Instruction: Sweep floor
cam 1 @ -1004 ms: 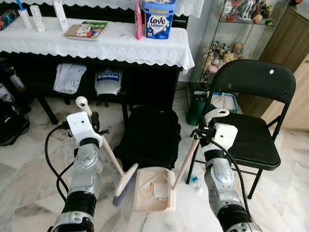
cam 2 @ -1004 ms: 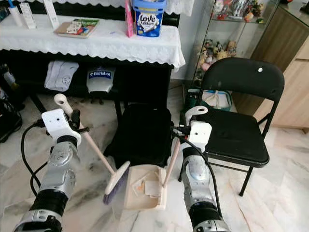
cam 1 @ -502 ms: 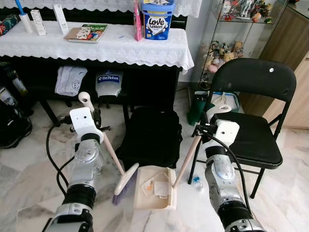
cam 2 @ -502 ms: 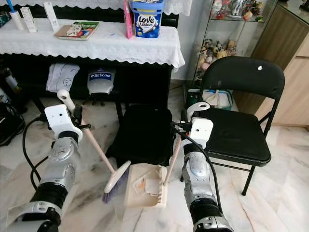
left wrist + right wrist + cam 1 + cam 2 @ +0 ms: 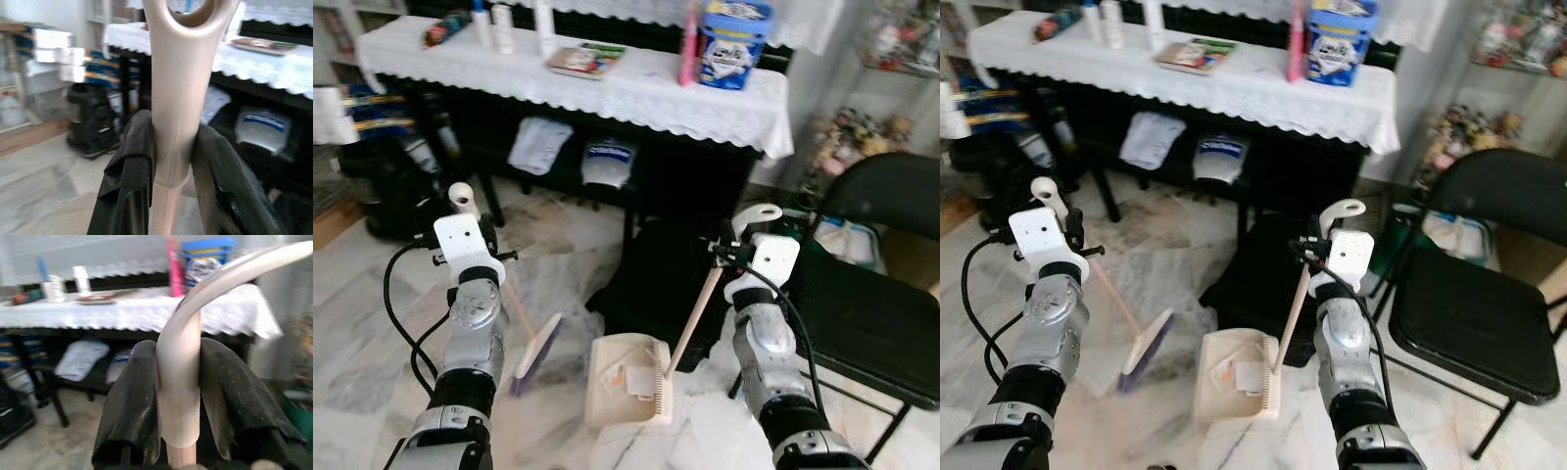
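marble floor (image 5: 372, 323): pale, veined; the shot is blurred, so small dirt on it cannot be made out.
left gripper (image 5: 171, 147): both black fingers clamped on the cream handle of the brush (image 5: 536, 351), just under its loop end.
brush: head low at the floor, bristles purple, tilted, just left of the dustpan (image 5: 626, 377) and apart from it.
dustpan: resting on the floor between the two arms, mouth toward the brush; scraps (image 5: 628, 377) of paper-like litter lie inside it.
right gripper (image 5: 178, 387): fingers closed tight around the dustpan's long handle near its hooked top.
bag (image 5: 661, 284): black, on the floor right behind the dustpan.
chair (image 5: 871, 313): black folding seat, far right, close beside the right arm.
done: judging by the scraps in the pan, some litter is already collected.
left: likely more floor to sweep, then emptying the pan; how much dirt remains cannot be told from these blurred views.
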{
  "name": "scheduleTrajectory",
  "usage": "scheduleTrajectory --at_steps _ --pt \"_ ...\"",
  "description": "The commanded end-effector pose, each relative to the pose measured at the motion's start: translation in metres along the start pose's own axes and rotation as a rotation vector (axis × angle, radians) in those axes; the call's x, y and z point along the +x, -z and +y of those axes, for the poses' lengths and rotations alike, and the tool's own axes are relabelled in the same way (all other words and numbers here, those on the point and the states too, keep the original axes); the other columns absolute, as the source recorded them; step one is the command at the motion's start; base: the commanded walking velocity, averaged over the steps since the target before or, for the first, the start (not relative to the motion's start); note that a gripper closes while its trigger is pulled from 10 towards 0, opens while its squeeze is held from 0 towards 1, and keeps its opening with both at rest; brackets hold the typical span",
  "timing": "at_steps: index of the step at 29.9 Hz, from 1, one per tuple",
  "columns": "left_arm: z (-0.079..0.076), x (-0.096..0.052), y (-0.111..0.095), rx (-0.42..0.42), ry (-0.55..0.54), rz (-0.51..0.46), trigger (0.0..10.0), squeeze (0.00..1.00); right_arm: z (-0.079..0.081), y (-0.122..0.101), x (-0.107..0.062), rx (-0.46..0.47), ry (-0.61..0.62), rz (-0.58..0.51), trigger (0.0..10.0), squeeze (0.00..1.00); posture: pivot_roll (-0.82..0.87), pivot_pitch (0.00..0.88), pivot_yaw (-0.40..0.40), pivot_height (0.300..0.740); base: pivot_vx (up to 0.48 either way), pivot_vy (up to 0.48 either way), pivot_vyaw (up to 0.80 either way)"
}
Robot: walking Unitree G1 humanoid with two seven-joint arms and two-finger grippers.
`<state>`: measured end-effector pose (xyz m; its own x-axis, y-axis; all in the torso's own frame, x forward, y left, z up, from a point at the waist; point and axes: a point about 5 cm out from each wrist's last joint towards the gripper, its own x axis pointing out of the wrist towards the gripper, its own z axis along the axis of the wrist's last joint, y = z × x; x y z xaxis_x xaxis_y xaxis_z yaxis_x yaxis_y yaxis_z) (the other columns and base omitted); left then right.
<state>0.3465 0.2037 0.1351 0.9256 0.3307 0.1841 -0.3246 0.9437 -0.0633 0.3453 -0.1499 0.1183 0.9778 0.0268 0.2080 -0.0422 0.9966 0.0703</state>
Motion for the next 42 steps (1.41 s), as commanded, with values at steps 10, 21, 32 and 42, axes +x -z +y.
scheduleTrajectory --at_steps 10,21,32,42 --pt "0.011 -0.009 -0.003 0.053 -0.028 -0.071 10.0 0.0 -0.004 -0.018 0.014 0.014 -0.011 -0.056 10.0 0.0 0.11 0.0 -0.131 0.74 0.0 0.0 0.8" --pt "0.025 -0.023 -0.012 0.138 -0.043 -0.115 10.0 0.0 0.02 0.002 0.004 0.089 -0.07 0.015 10.0 0.0 0.19 0.0 -0.139 0.74 0.0 0.0 0.8" --pt "0.039 -0.054 -0.006 0.168 -0.137 -0.096 10.0 0.0 0.032 0.002 0.008 0.108 -0.146 0.049 10.0 0.0 0.29 0.0 -0.237 0.74 0.0 0.0 0.8" --pt "0.003 -0.048 0.007 0.164 0.063 -0.026 10.0 0.0 -0.021 -0.007 0.004 0.029 -0.002 -0.004 10.0 0.0 0.14 0.0 -0.134 0.74 0.0 0.0 0.6"
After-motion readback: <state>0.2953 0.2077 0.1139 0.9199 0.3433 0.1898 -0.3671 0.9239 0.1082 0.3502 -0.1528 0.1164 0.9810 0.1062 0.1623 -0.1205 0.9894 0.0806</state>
